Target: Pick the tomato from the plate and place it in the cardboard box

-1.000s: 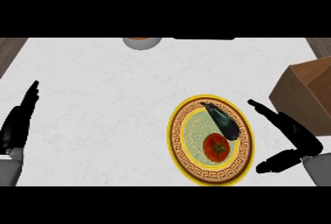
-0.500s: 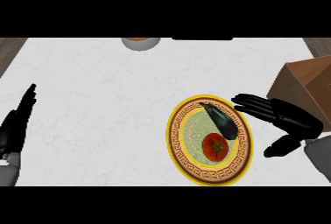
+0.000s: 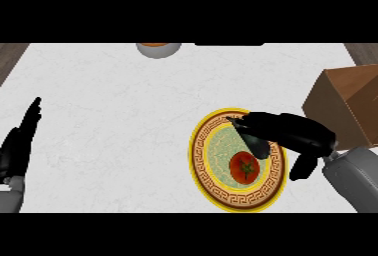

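The red tomato (image 3: 244, 168) sits on the gold-rimmed plate (image 3: 210, 186) near the counter's (image 3: 118, 100) front-right edge, my right hand (image 3: 291, 134) just above it, fingers spread and holding nothing, beside the cardboard box (image 3: 347, 102); my left hand (image 3: 21, 145) rests open, far left.
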Tool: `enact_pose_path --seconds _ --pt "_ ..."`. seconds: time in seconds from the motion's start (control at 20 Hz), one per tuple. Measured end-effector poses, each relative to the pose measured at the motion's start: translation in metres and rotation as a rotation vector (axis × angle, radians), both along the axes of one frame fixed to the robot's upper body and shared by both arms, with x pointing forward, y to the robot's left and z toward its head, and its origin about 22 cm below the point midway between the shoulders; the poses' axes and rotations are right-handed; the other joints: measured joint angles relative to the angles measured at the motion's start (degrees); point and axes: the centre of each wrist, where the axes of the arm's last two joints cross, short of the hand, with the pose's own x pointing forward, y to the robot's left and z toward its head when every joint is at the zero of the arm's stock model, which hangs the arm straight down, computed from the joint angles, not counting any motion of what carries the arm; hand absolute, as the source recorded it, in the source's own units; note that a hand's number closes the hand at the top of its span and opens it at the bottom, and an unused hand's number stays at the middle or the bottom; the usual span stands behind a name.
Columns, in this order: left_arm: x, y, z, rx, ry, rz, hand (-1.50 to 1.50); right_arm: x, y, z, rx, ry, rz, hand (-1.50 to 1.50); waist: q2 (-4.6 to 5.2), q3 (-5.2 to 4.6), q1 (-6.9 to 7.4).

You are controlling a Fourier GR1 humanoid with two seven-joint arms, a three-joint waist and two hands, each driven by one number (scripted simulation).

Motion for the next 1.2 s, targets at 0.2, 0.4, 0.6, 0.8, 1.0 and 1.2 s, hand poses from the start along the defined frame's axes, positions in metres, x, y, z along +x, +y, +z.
enact_pose_path --seconds 0.2,0.4,0.6,0.8,1.0,1.2 --pt "-0.001 0.003 -0.005 -0.002 0.002 0.001 0.0 0.0 0.013 -0.006 -0.062 -0.011 -0.013 -1.5 0.06 0.02 -0.06" --pt "-0.001 0.006 0.0 0.0 0.008 0.001 0.0 -0.01 0.023 -0.011 -0.085 -0.02 -0.014 -1.5 0.05 0.03 -0.16" --pt "-0.001 0.007 -0.004 -0.005 0.006 -0.003 0.0 -0.01 0.03 -0.008 -0.095 -0.016 -0.017 -1.5 0.07 0.03 -0.16" --pt "-0.002 0.006 0.0 0.003 -0.001 0.0 0.0 -0.012 0.038 -0.014 -0.083 -0.006 0.003 -1.5 0.07 0.04 -0.11" --pt "-0.001 0.008 -0.002 0.0 0.004 0.001 0.0 -0.02 0.037 -0.019 -0.059 0.014 0.047 -1.5 0.08 0.04 -0.19" --pt "0.0 0.005 -0.003 0.0 0.006 0.001 0.0 -0.027 0.042 -0.009 -0.035 0.016 0.085 -1.5 0.05 0.03 -0.23"
